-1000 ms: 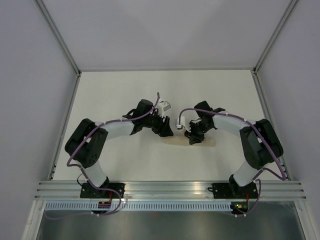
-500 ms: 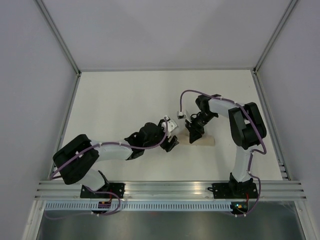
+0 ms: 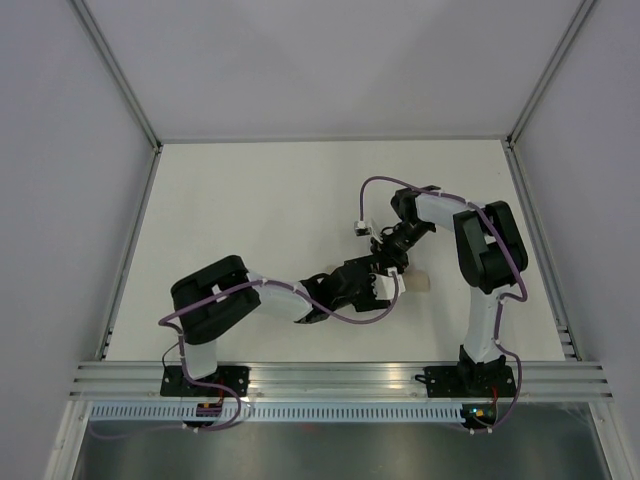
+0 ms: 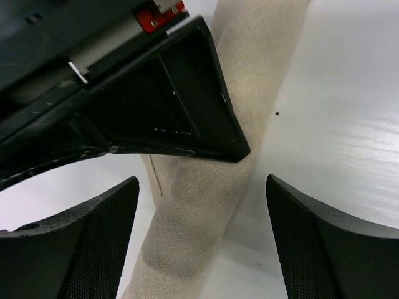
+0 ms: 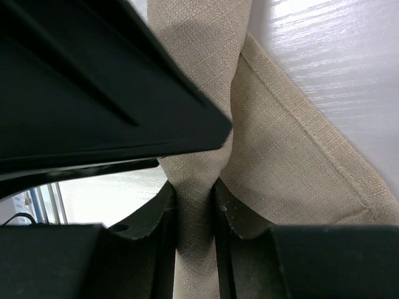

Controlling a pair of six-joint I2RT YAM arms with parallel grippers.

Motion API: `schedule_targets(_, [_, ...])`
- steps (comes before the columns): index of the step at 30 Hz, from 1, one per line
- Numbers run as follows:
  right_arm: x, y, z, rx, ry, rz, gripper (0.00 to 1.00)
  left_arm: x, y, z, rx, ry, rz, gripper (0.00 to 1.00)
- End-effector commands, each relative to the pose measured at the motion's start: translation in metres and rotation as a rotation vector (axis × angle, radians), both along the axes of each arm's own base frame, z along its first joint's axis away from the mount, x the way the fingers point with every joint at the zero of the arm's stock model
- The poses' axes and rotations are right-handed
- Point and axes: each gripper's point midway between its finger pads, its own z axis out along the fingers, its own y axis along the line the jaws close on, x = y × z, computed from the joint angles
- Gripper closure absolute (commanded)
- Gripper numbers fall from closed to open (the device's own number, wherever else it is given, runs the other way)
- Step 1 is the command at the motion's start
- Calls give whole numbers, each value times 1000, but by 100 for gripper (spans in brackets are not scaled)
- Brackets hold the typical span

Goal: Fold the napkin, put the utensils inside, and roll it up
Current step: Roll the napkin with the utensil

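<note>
The tan napkin [image 4: 206,205] lies rolled into a narrow tube on the table; only its right end [image 3: 420,283] shows from above. My left gripper [image 4: 201,187] is open, one finger on each side of the roll without touching it. My right gripper [image 5: 194,199] is shut on the roll, pinching it thin between both pads, and a hemmed flap [image 5: 299,168] spreads out to the right. From above the two grippers meet over the roll, left [image 3: 385,290] and right [image 3: 392,262]. The right one's black finger [image 4: 181,106] crosses the roll in the left wrist view. The utensils are hidden.
The white table [image 3: 250,200] is walled by grey panels on three sides. An aluminium rail [image 3: 330,378] runs along the near edge by the arm bases. The left arm [image 3: 270,300] stretches low across the near middle. A purple cable [image 3: 372,190] loops over the right arm.
The left arm has swung right and nearer, bringing its gripper to the roll beside the right one, and its jaws have widened. The right gripper has kept its pinch on the napkin.
</note>
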Motion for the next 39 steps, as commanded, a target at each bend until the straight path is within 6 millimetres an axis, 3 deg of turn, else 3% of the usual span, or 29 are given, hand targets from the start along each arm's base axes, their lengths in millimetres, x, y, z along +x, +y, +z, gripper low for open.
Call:
schedule_targets(1, [9,-15,-36,-86,-48,54,86,18,-3,1,80,-116,-13,14])
schedule_targets(6, [10,-15,-37,-91,-37,55,86,14,-3,-18,139,-79,-41,20])
schedule_targets(9, [11,-15,-35,-89,-33,52,86,7,-5,-31,195,-23,-80,30])
schedule_targets(13, [14,-14,-31,-81,-36,47,85,2,1,-50,263,98,-89,63])
schedule_targets(17, [17,-12,-25,-73,-41,40,82,-6,9,-63,304,189,-102,76])
schedule_targets(21, [21,-12,-18,-64,-54,22,56,-16,14,-72,325,303,-137,90])
schedule_targets(22, [23,-13,-14,-58,-59,15,52,-18,14,-72,322,325,-145,97])
schedule_targets(27, [33,-19,10,-26,-93,-36,37,-26,19,-78,320,419,-169,98])
schedule_targets(28, [35,-19,15,-13,-91,-46,26,-27,22,-80,332,433,-169,98])
schedule_targets(29, [41,-18,23,3,-108,-57,24,-28,22,-83,338,444,-171,98])
schedule_targets(35, [63,-38,65,74,-160,-175,24,-32,21,-81,335,504,-176,98])
schedule_targets(39, [78,-65,89,141,-207,-295,25,-30,18,-72,290,603,-179,98])
